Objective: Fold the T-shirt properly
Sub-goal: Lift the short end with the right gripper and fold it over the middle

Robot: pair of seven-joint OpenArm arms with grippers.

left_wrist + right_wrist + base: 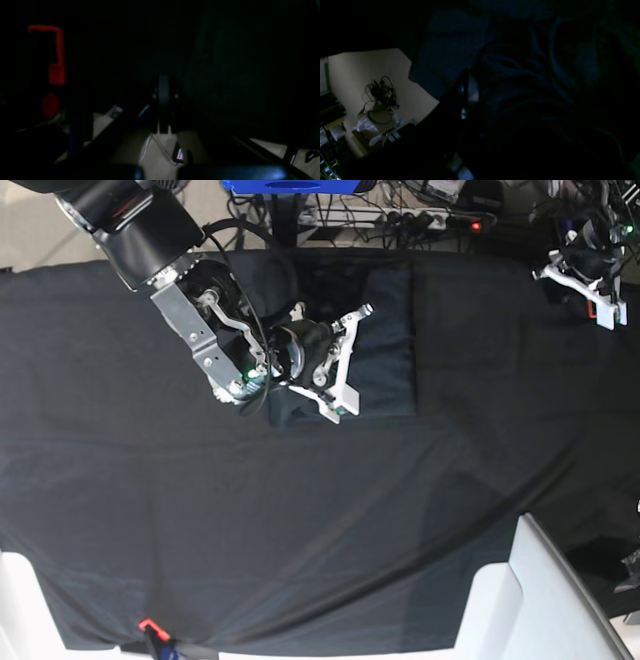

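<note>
The dark charcoal T-shirt (pixel 385 350) lies as a folded rectangle at the back middle of the table, and in the right wrist view it shows as wrinkled folds (pixel 520 75). My right gripper (pixel 325 365) holds up the shirt's left part. Its fingers (pixel 463 97) stand close together against bunched fabric and seem shut on a fold, though the view is very dark. My left gripper (pixel 590 280) hovers at the far right back corner, away from the shirt. In its own view, the left gripper (pixel 163 97) is shut with nothing in it.
A black cloth (pixel 300 530) covers the whole table. White furniture pieces (pixel 545 595) stand at the front right and front left corners. A power strip and cables (pixel 380 218) lie behind the back edge. A red clip (pixel 148 625) sits on the front edge.
</note>
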